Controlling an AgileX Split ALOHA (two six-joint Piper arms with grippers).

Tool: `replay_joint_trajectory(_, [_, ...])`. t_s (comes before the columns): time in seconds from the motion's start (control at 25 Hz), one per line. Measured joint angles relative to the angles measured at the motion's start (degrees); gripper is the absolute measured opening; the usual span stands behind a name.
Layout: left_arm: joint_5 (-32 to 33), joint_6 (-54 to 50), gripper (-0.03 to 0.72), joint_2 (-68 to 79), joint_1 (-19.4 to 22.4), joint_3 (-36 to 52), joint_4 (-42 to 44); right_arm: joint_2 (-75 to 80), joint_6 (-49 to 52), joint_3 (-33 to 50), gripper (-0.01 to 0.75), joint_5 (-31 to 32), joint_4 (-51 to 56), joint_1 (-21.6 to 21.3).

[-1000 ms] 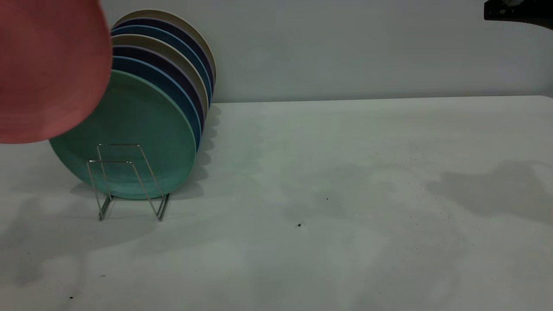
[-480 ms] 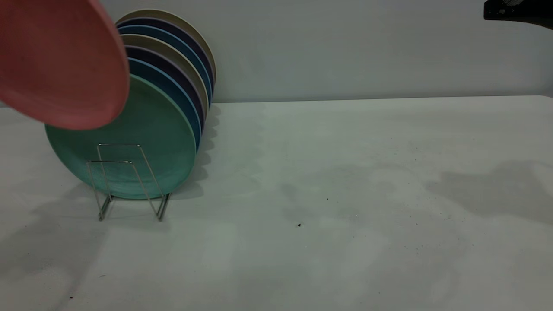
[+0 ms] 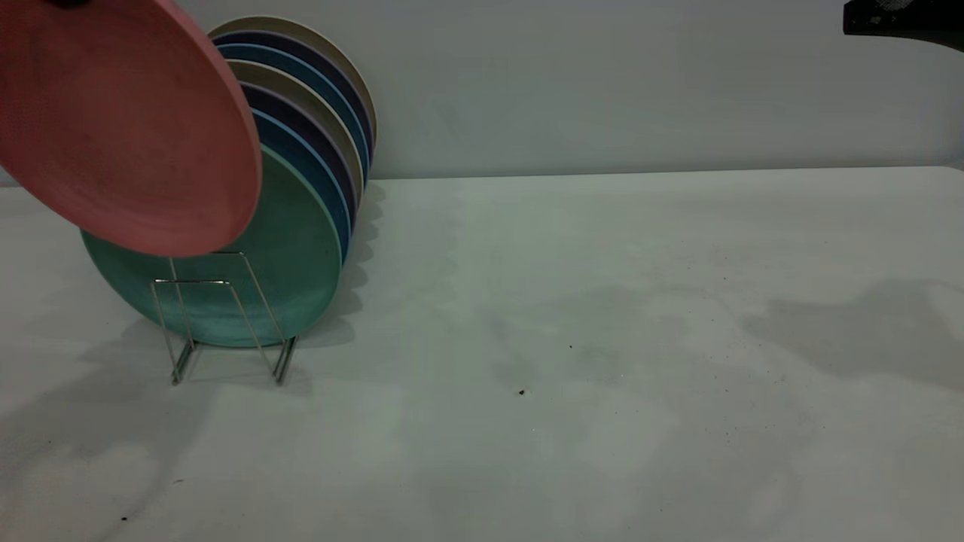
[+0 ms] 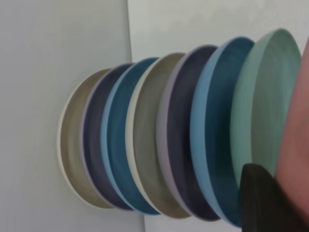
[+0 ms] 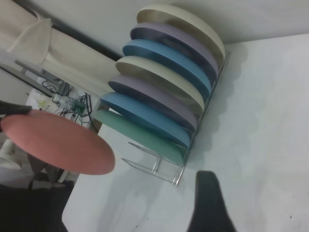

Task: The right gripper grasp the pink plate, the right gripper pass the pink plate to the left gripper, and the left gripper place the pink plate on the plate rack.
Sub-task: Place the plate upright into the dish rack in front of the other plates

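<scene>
My left gripper (image 4: 286, 186) is shut on the rim of the pink plate (image 3: 128, 128); one black finger (image 4: 263, 203) lies against the plate's pink face (image 4: 298, 145). The plate hangs tilted in the air at the far left, its lower edge over the front loops of the wire plate rack (image 3: 226, 316), in front of the teal plate (image 3: 301, 256). The right wrist view shows the pink plate (image 5: 58, 142) held apart from the rack (image 5: 159, 166). My right arm (image 3: 904, 19) is parked high at the far right; one finger (image 5: 208, 198) of its open, empty gripper shows.
The rack holds several upright plates behind the teal one: blue (image 3: 320, 173), purple (image 3: 331, 143) and beige (image 3: 354, 83). Its two front loops hold no plate. The white table (image 3: 602, 339) stretches to the right, with a wall behind.
The pink plate has moved right and a little down, tilting more edge-on; it now covers more of the teal plate and reaches the rack's front loops. The right arm has not moved.
</scene>
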Motion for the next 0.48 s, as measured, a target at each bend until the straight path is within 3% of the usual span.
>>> replay_joint_trajectory(0.48, [-8.6,0.0,0.083,0.7,-0.5,5.6,0.1,0.0,-0.1,0.0,0.535,0.0,-0.3,0.0])
